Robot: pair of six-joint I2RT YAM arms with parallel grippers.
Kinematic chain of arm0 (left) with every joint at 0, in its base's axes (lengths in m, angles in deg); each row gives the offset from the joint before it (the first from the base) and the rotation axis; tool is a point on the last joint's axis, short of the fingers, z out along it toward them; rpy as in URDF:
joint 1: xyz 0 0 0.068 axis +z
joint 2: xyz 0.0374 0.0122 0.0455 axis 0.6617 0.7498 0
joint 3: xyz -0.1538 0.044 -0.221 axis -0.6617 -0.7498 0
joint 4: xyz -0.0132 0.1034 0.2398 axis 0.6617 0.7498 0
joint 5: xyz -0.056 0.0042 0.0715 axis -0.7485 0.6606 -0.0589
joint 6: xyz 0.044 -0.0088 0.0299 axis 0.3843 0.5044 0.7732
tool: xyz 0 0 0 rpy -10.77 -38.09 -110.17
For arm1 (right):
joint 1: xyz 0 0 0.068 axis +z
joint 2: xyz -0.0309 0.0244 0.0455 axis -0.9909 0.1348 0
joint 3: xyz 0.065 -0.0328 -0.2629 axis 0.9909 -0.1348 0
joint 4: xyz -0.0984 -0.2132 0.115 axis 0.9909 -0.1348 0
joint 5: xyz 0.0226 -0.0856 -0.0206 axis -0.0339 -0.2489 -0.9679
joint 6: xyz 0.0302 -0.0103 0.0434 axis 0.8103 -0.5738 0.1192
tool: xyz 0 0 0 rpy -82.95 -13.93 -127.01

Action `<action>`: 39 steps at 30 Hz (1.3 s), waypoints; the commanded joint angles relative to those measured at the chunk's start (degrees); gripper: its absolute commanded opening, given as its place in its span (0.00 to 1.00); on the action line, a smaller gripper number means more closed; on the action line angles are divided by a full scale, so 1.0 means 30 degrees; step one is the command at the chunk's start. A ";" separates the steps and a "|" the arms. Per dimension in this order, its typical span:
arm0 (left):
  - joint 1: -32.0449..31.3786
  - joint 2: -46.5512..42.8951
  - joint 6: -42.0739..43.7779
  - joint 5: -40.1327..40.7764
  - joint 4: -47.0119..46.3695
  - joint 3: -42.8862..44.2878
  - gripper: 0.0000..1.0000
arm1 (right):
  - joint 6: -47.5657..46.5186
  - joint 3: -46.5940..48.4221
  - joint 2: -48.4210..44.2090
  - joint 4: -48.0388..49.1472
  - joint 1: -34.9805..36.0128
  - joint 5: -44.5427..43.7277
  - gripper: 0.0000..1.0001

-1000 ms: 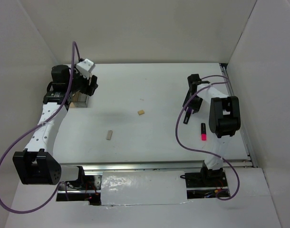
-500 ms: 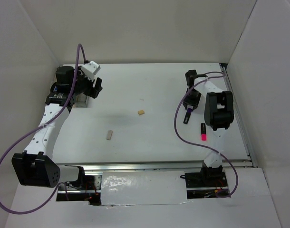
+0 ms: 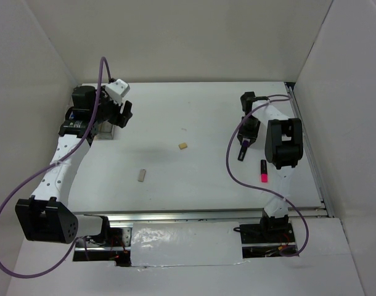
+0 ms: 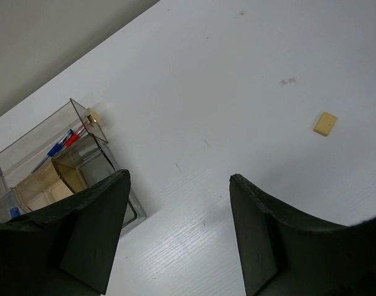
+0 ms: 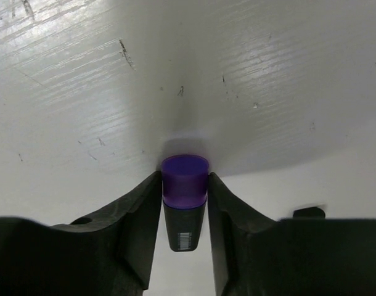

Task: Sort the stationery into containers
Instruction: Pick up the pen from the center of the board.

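Observation:
My right gripper (image 5: 184, 177) is shut on the dark purple marker (image 5: 184, 185): both fingers press its purple cap, and it lies flat on the table. From above, that marker (image 3: 241, 152) pokes out below the right gripper (image 3: 245, 140). A pink-black marker (image 3: 263, 171) lies just to its right. Two tan eraser blocks (image 3: 183, 146) (image 3: 142, 176) lie mid-table. My left gripper (image 4: 179, 180) hangs open and empty beside the clear container (image 4: 49, 169), which holds a blue pen (image 4: 60, 146) and a red pen (image 4: 74, 137). One eraser (image 4: 325, 123) shows in the left wrist view.
The container (image 3: 105, 131) sits at the far left beside the left gripper (image 3: 124, 115). White walls close in the table on three sides. A purple cable (image 3: 230, 166) loops left of the right arm. A metal rail (image 3: 311, 166) runs along the right edge.
The right arm has stayed over the purple marker and its fingers have narrowed onto the cap. The left gripper drifted slightly right of the container, then held still.

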 commanded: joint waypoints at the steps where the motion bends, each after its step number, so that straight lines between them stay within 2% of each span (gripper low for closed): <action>1: 0.0080 -0.0605 -0.0280 -0.0214 -0.0551 0.0048 0.78 | -0.0095 -0.0166 -0.0320 -0.0430 -0.0231 0.0179 0.40; 2: 0.0080 -0.0576 -0.0338 -0.0214 -0.0522 0.0048 0.78 | -0.0095 -0.0194 -0.0291 -0.0459 -0.0288 0.0237 0.37; 5: 0.0080 -0.0722 -0.0484 -0.0505 -0.0521 -0.0068 0.78 | -0.0211 -0.0399 -0.0437 -0.0371 -0.0347 0.0501 0.17; 6: 0.0167 -0.0810 -0.0688 -0.1058 -0.0579 -0.0156 0.78 | -0.0270 -0.0458 -0.0524 -0.0255 -0.0376 0.0734 0.02; 7: 0.0255 -0.0868 -0.0835 -0.1440 -0.0754 -0.0302 0.78 | -0.0357 -0.0661 -0.0554 -0.0254 -0.0377 0.1055 0.00; 11: 0.0402 -0.1659 -0.2821 -0.5244 -0.1340 -0.1675 0.80 | -0.0708 -0.1394 -0.2129 0.0416 -0.0055 0.3893 0.00; 12: 0.0315 -0.1776 -0.3409 -0.6935 -0.1516 -0.1941 0.81 | -0.0797 -0.1744 -0.2572 0.0652 0.0090 0.5669 0.00; 15: -0.0737 -0.2332 -0.6772 -0.8705 -0.2890 -0.3434 0.86 | -0.0710 -0.2564 -0.4650 0.2057 0.0822 0.7934 0.00; 18: -0.2406 -0.2714 -0.9941 -0.8681 -0.4619 -0.4754 0.89 | -0.0359 -0.2772 -0.6351 0.3025 0.2110 0.8323 0.00; 23: -0.5510 -0.2247 -1.3423 -0.6281 -0.5675 -0.5547 0.87 | 0.1250 -0.2364 -0.8374 0.4196 0.5034 0.6717 0.00; 28: -0.6831 -0.1136 -1.6563 -0.5431 -0.7813 -0.5811 0.86 | 0.2159 -0.1865 -0.9343 0.5018 0.7442 0.4870 0.00; 32: -0.7186 -0.0373 -1.7095 -0.4492 -0.8254 -0.5519 0.87 | 0.2482 -0.1192 -0.9431 0.4873 0.8819 0.4750 0.00; 39: -0.7448 0.0683 -1.7508 -0.4580 -0.8725 -0.5634 0.86 | 0.2981 -0.0693 -0.9490 0.4902 0.9642 0.5393 0.00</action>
